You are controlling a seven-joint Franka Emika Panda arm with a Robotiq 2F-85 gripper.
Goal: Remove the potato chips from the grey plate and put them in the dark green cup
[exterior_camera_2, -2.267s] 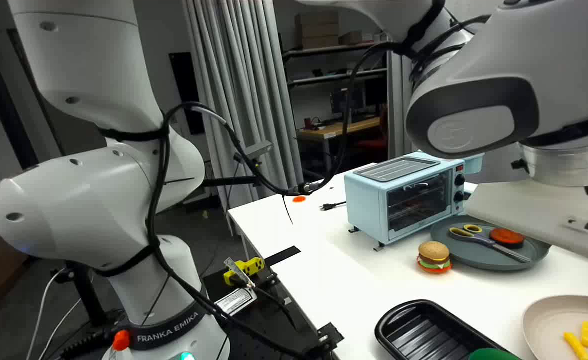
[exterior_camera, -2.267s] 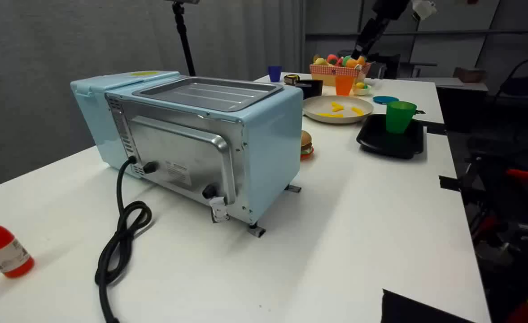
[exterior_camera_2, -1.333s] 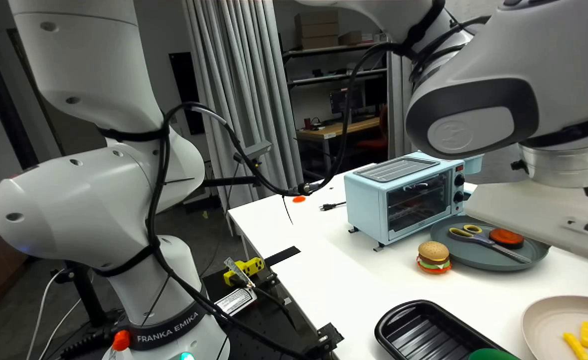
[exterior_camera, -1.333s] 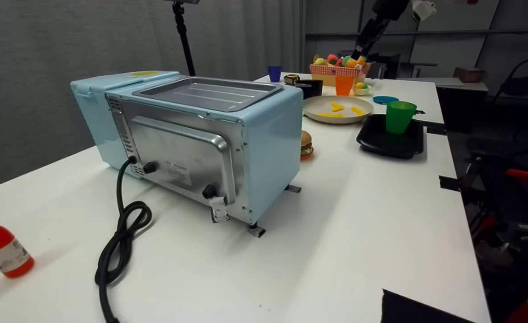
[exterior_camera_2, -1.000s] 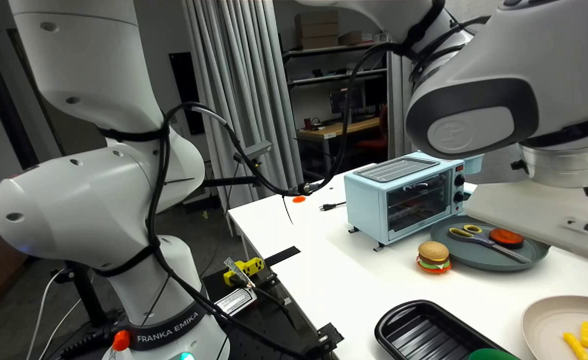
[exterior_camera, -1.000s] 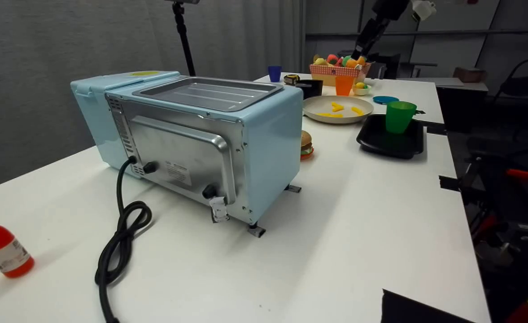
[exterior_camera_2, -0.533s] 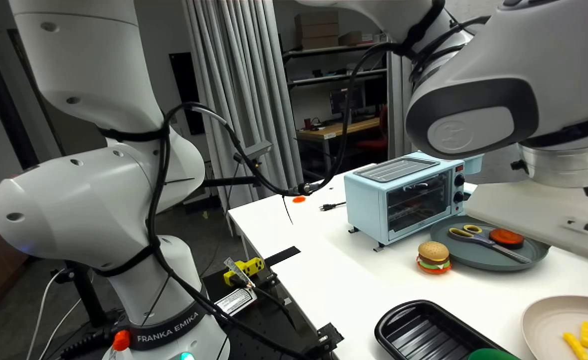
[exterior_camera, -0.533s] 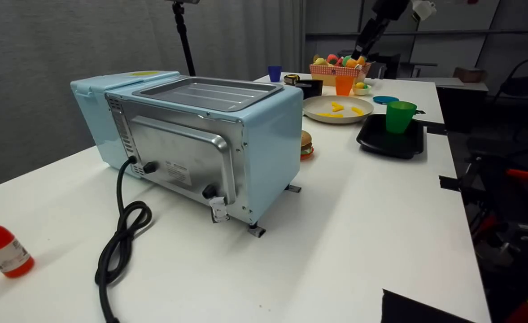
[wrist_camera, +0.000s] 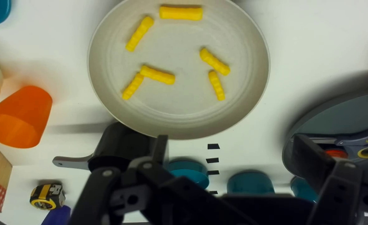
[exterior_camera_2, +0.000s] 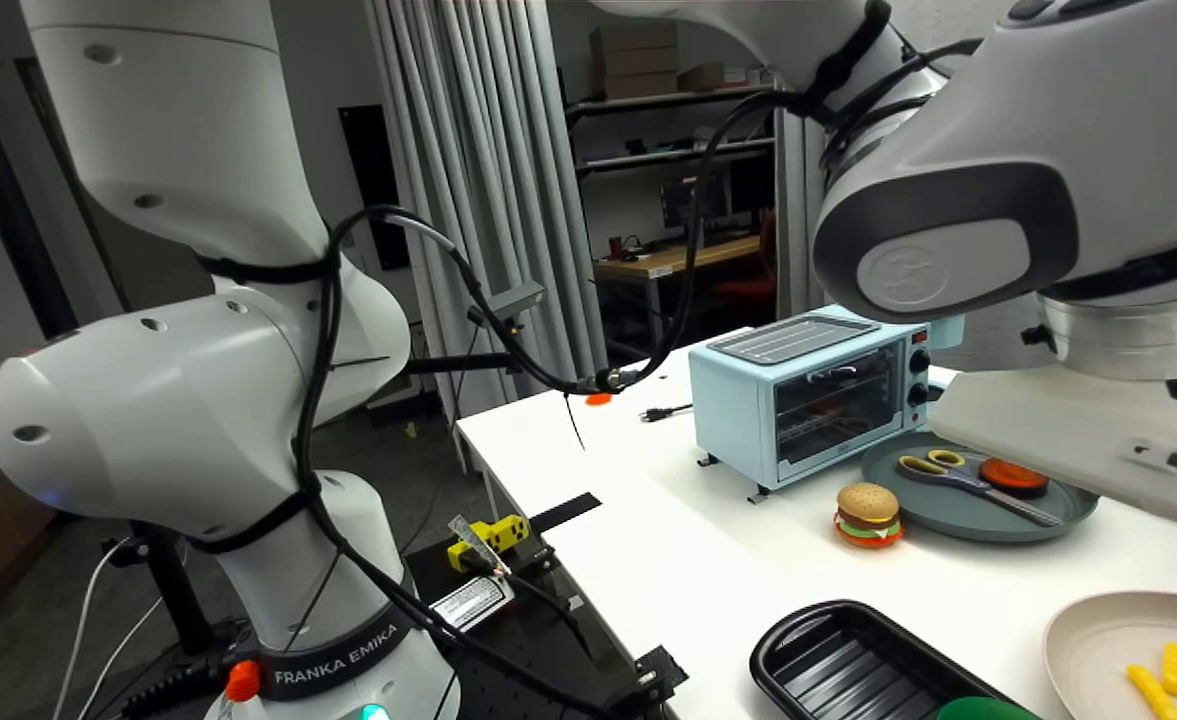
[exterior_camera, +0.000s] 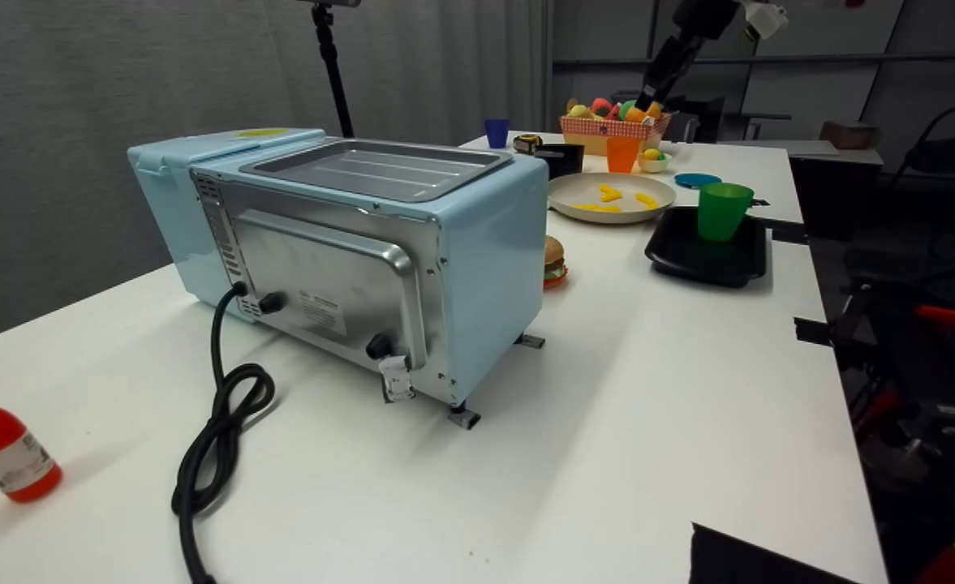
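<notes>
In the wrist view, the fingers stand spread wide apart; six yellow potato chips lie on the grey plate, two of them touching or nearly so at their ends; in an exterior view, the dark green cup stands mouth up in the black tray, near the plate on the tabletop; in both exterior views, the hamburger sits near the toaster oven; scissors and a round red item rest on a darker plate.
</notes>
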